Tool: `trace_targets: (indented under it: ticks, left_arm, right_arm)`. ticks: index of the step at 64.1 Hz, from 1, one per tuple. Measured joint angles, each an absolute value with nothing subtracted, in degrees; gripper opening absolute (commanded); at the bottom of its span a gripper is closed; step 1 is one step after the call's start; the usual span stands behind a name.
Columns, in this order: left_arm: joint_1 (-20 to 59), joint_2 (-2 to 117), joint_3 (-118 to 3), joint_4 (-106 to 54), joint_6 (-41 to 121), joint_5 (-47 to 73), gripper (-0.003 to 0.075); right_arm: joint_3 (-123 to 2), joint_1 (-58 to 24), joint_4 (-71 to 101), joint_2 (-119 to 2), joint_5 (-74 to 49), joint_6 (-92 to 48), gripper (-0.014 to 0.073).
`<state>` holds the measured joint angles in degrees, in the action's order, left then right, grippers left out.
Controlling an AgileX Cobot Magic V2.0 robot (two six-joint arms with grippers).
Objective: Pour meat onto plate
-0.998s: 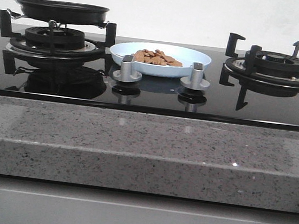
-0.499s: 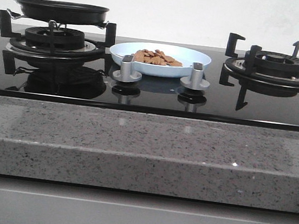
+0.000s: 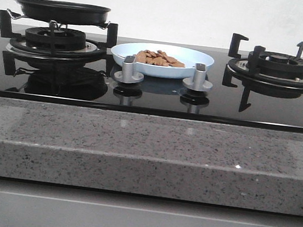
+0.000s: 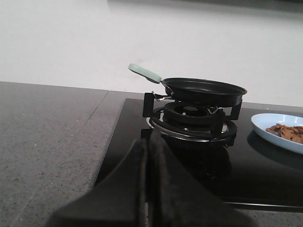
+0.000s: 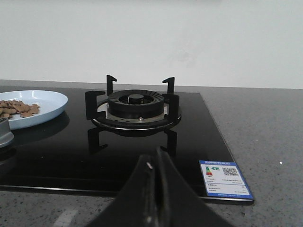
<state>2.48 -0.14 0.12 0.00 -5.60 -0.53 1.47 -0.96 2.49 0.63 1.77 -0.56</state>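
Observation:
The pale-blue plate (image 3: 163, 59) sits on the black glass hob between the two burners. A heap of tan meat pieces (image 3: 159, 58) lies on it. The plate also shows in the left wrist view (image 4: 279, 134) and the right wrist view (image 5: 35, 106). A black frying pan (image 3: 63, 11) with a pale green handle stands on the left burner and looks empty in the left wrist view (image 4: 203, 90). My left gripper (image 4: 148, 144) is shut and empty, held back in front of the left burner. My right gripper (image 5: 155, 158) is shut and empty, held back in front of the right burner. Neither gripper shows in the front view.
Two silver knobs (image 3: 129, 72) (image 3: 198, 79) stand in front of the plate. The right burner (image 3: 278, 71) has a bare black pan support. A blue label (image 5: 225, 177) is stuck on the hob's near right corner. A grey speckled stone counter (image 3: 147, 151) runs along the front.

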Motion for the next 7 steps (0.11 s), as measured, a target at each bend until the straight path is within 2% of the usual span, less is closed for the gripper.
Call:
trace_targets:
  ticks: [7]
  left_arm:
    - [2.48,-0.14,0.12,0.00,-5.60,-0.53,-0.0020]
  right_arm:
    - [1.47,-0.96,2.40,0.63,1.77,-0.56,-0.0120]
